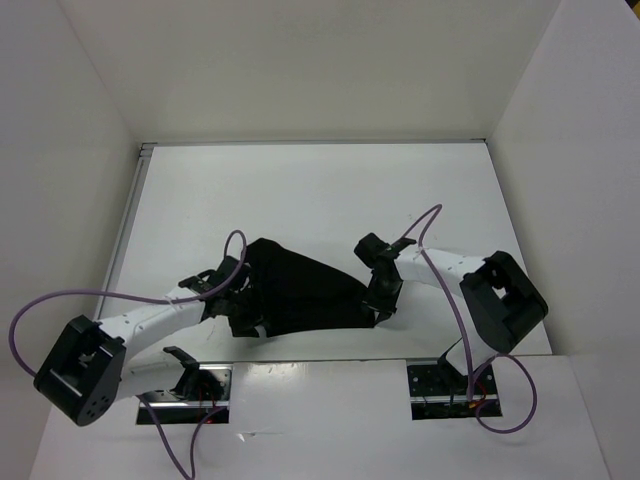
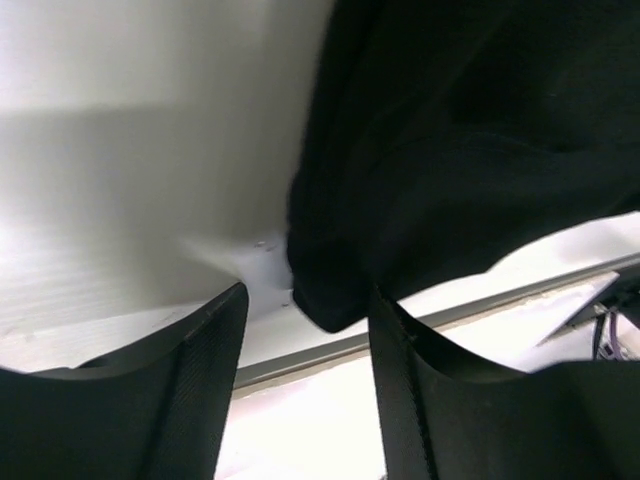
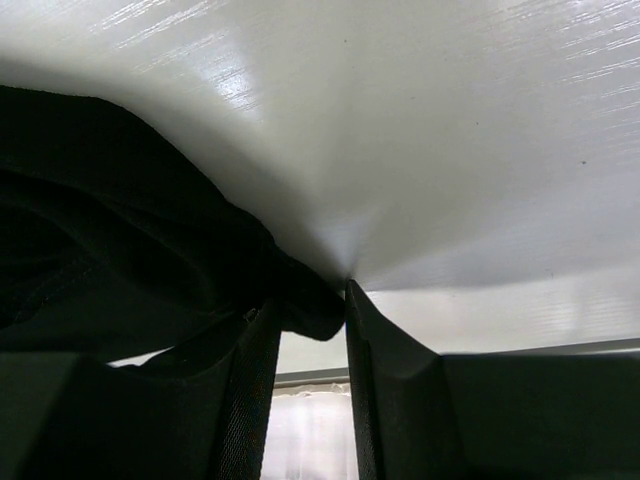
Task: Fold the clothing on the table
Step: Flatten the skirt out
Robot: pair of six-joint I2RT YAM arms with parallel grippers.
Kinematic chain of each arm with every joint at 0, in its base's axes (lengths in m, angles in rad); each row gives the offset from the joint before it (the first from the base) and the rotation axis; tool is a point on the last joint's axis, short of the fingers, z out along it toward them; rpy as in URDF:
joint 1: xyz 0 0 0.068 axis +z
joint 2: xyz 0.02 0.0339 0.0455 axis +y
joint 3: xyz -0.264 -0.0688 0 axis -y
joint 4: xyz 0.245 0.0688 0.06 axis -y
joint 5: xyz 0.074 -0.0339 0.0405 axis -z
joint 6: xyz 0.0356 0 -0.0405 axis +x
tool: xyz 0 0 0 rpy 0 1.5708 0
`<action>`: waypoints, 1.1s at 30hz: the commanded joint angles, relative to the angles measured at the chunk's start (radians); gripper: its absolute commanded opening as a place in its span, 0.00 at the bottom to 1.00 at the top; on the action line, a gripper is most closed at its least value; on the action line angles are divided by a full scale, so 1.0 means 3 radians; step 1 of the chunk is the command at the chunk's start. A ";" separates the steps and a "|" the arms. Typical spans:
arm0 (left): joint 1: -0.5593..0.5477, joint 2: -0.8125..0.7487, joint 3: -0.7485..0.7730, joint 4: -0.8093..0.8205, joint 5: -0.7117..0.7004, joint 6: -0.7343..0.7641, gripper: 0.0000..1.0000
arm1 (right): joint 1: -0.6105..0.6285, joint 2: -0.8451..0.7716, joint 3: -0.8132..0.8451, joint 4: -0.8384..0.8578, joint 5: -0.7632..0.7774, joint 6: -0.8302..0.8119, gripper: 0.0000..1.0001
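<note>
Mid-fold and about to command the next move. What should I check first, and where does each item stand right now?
1. Corner of the clothing inside the left tool: ok.
2. Left tool closed on that corner: not ok; a bare gap shows beside the fabric.
3. Firm grip by the right tool: cannot tell; fabric fills the gap at its tips.
4. All of the clothing on the table: ok.
5. Tools apart from each other: ok; they sit at opposite ends of the clothing.
</note>
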 commanded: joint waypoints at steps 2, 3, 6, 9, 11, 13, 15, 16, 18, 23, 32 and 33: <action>-0.0039 0.0228 -0.0072 0.0191 -0.0038 0.0029 0.55 | 0.0038 0.0077 0.0143 0.0061 0.0089 -0.0008 0.37; -0.0039 0.0340 -0.0072 0.0257 -0.0038 0.0070 0.53 | 0.0038 0.0077 0.0143 0.0061 0.0089 -0.0008 0.37; -0.0070 0.0580 -0.0005 0.0334 -0.0038 0.0101 0.29 | 0.0038 0.0077 0.0173 0.0061 0.0089 -0.0008 0.37; -0.0106 0.0744 -0.0005 0.0411 -0.0038 0.0132 0.16 | 0.0038 0.0041 0.0174 0.0061 0.0089 -0.0008 0.37; -0.0106 0.0785 -0.0005 0.0441 -0.0038 0.0162 0.10 | 0.0038 0.0041 0.0174 0.0061 0.0089 -0.0008 0.37; -0.0106 0.0816 0.0025 0.0442 -0.0068 0.0162 0.04 | 0.0038 0.0071 0.0138 0.0092 0.0089 -0.0008 0.37; -0.0106 0.0816 0.0026 0.0442 -0.0068 0.0162 0.00 | 0.0038 0.0072 0.0102 0.0122 0.0089 -0.0008 0.37; -0.0106 0.0847 0.0026 0.0442 -0.0068 0.0193 0.00 | 0.0038 0.0072 0.0102 0.0122 0.0089 -0.0008 0.34; -0.0106 0.0847 0.0061 0.0442 -0.0068 0.0193 0.00 | 0.0038 0.0072 0.0066 0.0163 0.0150 -0.0008 0.02; -0.0106 0.0587 0.0571 -0.0028 -0.0109 0.0387 0.00 | 0.0038 -0.0264 0.0479 -0.0127 0.0436 -0.0064 0.00; 0.0481 0.0974 0.2737 -0.0402 -0.0079 0.1041 0.00 | -0.0759 -0.0389 0.2385 -0.0522 0.0468 -0.1004 0.00; 0.0548 0.1147 0.2938 -0.0437 -0.0048 0.1088 0.00 | -0.0831 -0.0323 0.2529 -0.0522 0.0513 -0.1081 0.00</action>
